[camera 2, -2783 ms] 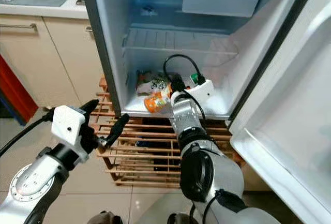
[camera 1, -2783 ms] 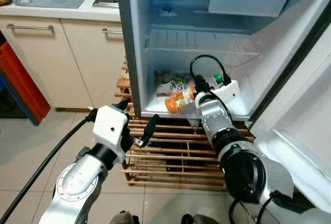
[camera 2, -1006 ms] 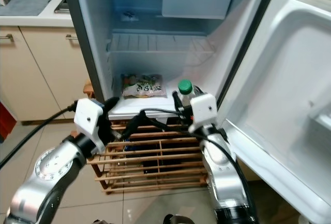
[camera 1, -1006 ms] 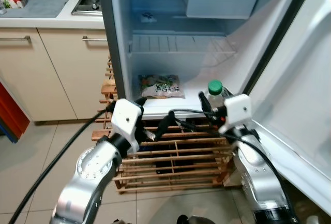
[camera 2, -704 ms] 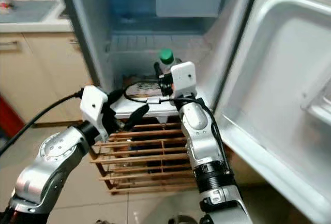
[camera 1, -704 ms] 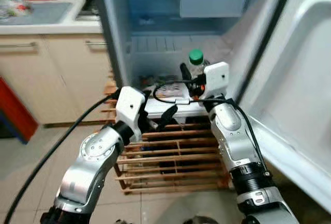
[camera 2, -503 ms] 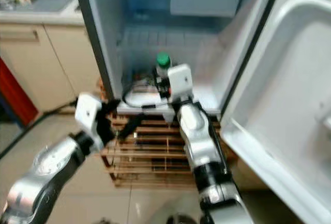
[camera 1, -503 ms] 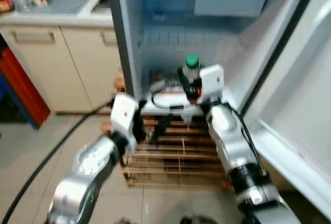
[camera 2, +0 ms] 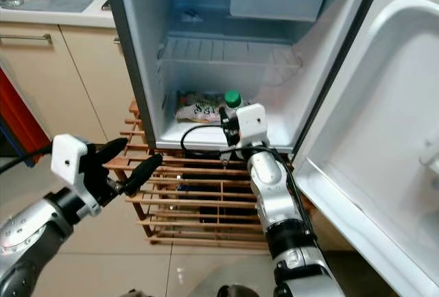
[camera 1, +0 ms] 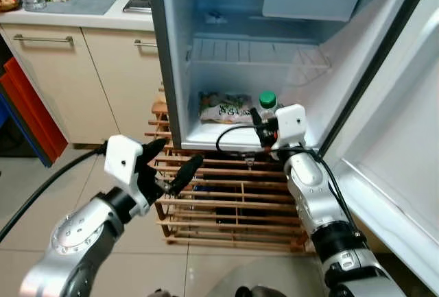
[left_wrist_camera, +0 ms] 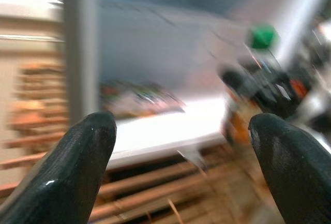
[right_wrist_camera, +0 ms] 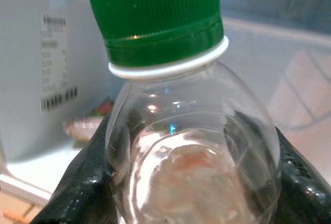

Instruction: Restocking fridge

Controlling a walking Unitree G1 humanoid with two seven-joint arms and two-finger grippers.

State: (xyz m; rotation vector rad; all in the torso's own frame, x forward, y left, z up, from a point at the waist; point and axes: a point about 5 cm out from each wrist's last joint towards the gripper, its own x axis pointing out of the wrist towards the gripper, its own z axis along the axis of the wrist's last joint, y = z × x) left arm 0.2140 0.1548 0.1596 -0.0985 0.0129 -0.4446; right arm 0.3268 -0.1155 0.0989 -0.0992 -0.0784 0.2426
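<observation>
The right gripper (camera 1: 264,124) reached fwd at the fridge (camera 1: 206,70) bottom shelf, fingers clamped round a clear bottle (camera 1: 267,107) w/ green cap, held upright just right of the food packet (camera 1: 225,107). The left gripper (camera 1: 173,163) hung lower, in front of the wooden rack (camera 1: 233,197), fingers spread wide and holding nothing (its wrist view blurred). Vs 0.5 s ago the bottle sat lower.
</observation>
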